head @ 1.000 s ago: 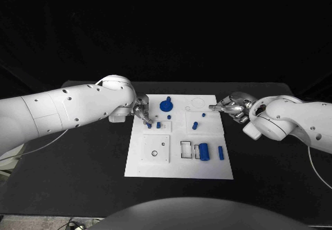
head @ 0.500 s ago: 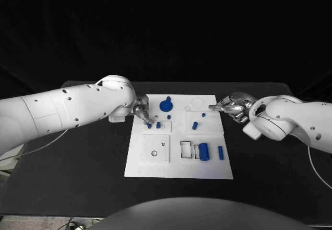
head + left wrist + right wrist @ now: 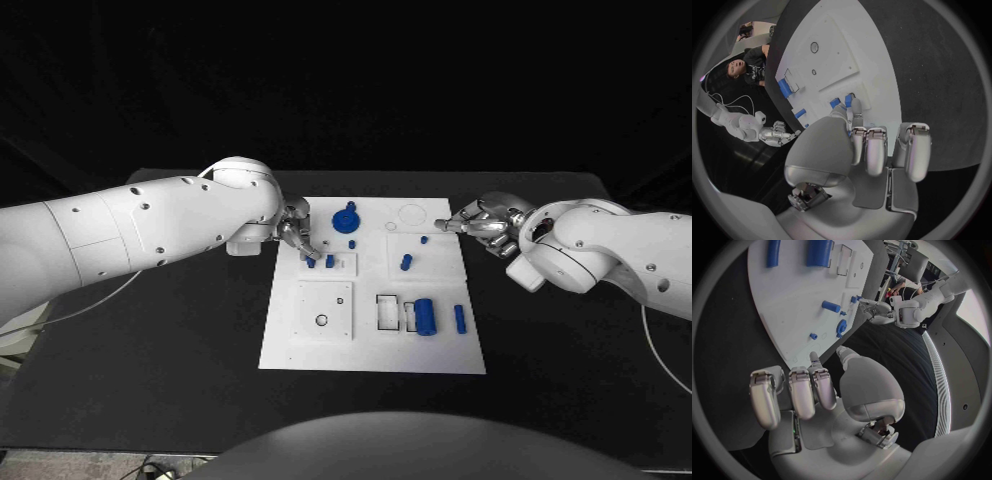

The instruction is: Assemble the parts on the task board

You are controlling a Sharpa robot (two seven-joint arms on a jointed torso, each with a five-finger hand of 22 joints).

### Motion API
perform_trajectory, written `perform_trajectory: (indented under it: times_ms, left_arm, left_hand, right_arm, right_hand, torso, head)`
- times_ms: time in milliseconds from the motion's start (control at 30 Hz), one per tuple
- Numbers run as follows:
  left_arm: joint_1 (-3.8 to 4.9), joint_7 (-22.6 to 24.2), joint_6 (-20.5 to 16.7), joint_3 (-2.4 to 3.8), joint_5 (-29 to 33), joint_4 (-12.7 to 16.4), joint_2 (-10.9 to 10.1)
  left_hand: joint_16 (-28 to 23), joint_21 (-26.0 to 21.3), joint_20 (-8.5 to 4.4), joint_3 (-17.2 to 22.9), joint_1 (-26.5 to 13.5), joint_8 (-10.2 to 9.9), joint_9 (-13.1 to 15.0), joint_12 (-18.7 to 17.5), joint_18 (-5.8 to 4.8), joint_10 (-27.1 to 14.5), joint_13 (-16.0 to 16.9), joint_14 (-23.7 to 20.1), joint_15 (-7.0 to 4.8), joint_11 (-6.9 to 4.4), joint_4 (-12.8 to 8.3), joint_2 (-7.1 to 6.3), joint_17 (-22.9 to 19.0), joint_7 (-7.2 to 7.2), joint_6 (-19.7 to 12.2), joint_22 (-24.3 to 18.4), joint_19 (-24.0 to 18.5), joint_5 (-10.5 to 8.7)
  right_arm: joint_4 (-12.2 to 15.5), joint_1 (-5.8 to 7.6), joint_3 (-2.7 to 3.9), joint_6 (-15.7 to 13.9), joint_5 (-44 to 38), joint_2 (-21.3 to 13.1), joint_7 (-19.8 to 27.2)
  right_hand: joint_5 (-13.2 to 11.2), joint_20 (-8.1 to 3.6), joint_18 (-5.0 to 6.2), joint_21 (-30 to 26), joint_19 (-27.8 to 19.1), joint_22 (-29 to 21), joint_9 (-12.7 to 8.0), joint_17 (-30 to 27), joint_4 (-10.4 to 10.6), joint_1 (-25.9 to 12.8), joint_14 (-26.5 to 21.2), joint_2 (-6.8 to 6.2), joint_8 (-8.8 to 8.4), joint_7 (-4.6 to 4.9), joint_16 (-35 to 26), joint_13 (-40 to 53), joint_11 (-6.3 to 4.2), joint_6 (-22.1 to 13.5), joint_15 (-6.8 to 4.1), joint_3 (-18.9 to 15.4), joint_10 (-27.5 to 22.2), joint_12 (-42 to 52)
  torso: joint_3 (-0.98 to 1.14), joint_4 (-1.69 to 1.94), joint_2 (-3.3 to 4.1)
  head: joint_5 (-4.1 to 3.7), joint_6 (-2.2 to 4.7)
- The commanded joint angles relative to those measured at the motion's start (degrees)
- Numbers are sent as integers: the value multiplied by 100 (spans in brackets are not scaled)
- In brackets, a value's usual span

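Blue parts dot the task board; left hand pinches one, right hand fingers curled empty.

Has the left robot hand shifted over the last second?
No. The left robot hand sits at the same spot against the task board's left edge.

The right silver many-fingered hand has its fingers curled in, holding nothing, at the edge of the flat white rectangular task board on the black bench. On the board lie a large blue cylinder, a slim blue bar, a short blue peg, a small blue stud and a blue knob. The left silver hand rests at the board's left edge.
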Motion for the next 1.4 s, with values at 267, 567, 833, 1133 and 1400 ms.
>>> perform_trajectory:
  times_ms: [267,567,833,1133,1400]
  left_arm:
    - [-4,32,54,1,-28,-1,20]
    - [-5,12,78,1,-26,-7,21]
    - [-7,4,83,1,-6,-13,24]
    - [-9,6,88,1,7,-15,20]
    - [-10,17,49,1,31,-17,21]
  left_hand:
    - [15,14,46,-44,-68,-29,-10,-10,-43,799,1508,598,6,-148,-9,10,1507,21,36,1510,592,-38]
    - [15,14,47,-97,-243,-37,-27,-10,-43,799,1508,598,15,-141,-7,43,1507,28,45,1510,592,-39]
    - [15,14,46,-216,-543,-40,-44,-10,-43,799,1508,598,31,-133,-7,74,1507,39,61,1510,592,-40]
    - [15,14,46,-299,-688,-35,-46,-10,-43,799,1508,598,40,-128,-9,66,1507,44,70,1510,592,-41]
    - [15,14,47,-380,-856,-31,-48,-10,-43,799,1508,598,49,-122,-9,120,1507,51,77,1510,592,-21]
  right_arm:
    - [7,-4,-1,93,-34,-2,-14]
    - [7,-4,-1,96,-34,-1,-13]
    - [4,-4,-1,98,-34,1,-12]
    - [3,-5,-1,99,-34,2,-13]
    - [5,-5,-1,99,-34,2,-14]
  right_hand:
    - [31,37,-38,26,589,1509,7,1505,10,67,598,1,35,48,23,1509,24,1,41,-34,601,16]
    - [31,37,-38,26,589,1509,7,1505,10,67,598,1,35,48,23,1509,24,1,41,-34,601,16]
    - [31,37,-38,26,589,1509,7,1505,10,67,598,1,35,48,23,1509,24,1,41,-34,601,16]
    - [31,37,-38,26,589,1509,7,1505,10,67,598,1,35,48,23,1509,24,1,41,-34,601,16]
    - [31,37,-38,26,589,1509,7,1505,10,67,598,1,35,48,23,1509,24,1,41,-34,601,16]
  torso:
    - [-1,1,-2]
    - [-1,1,0]
    - [0,-2,-4]
    - [2,-2,0]
    - [-3,-2,-1]
  head:
    - [4,-1]
    - [8,-1]
    - [6,-1]
    - [-2,-1]
    - [-3,-1]
